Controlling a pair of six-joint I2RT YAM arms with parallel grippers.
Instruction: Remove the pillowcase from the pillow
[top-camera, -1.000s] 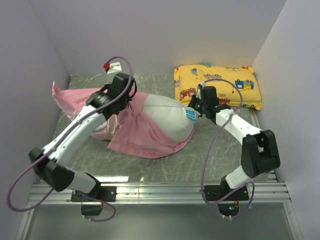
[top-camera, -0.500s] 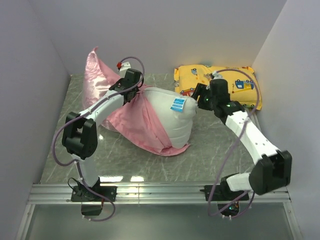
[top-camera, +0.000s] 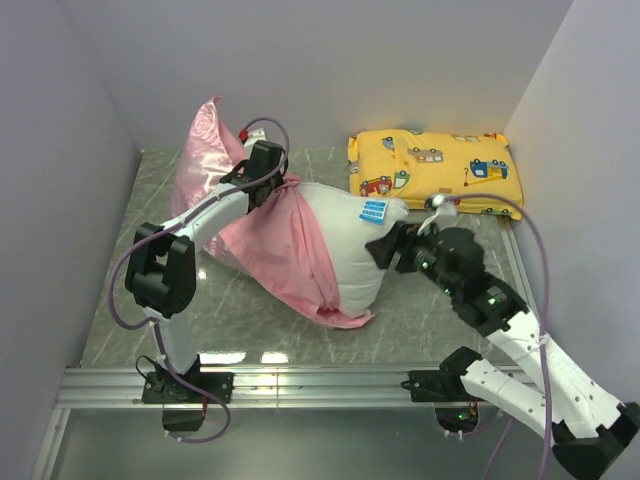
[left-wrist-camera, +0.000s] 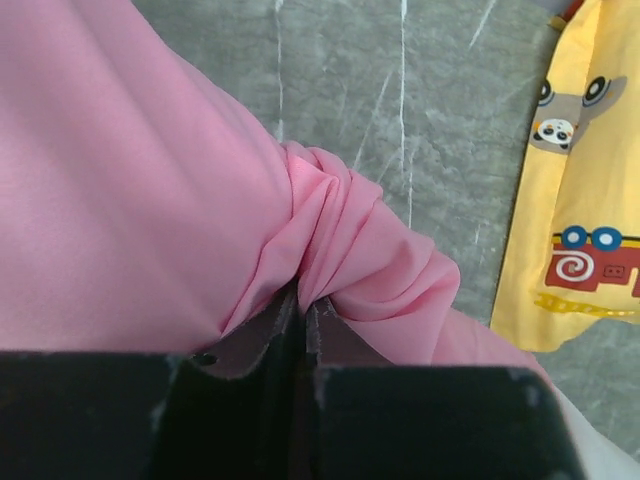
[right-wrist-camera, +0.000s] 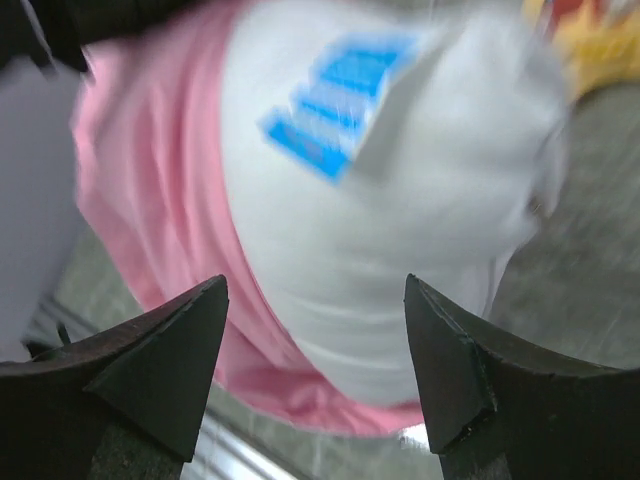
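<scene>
Roughly crosswise, pillow tag-end right.

Pale lavender walls enclose a grey marbled tabletop edged by an aluminium rail.

Left gripper clamped tight — right gripper spread wide.

I can make out no words, brands or numbers in any view. The one label is a small blue-and-white tag on the white pillow, at its end toward the yellow pillow. Its blue blocks are too small and blurred for me to read.
</scene>
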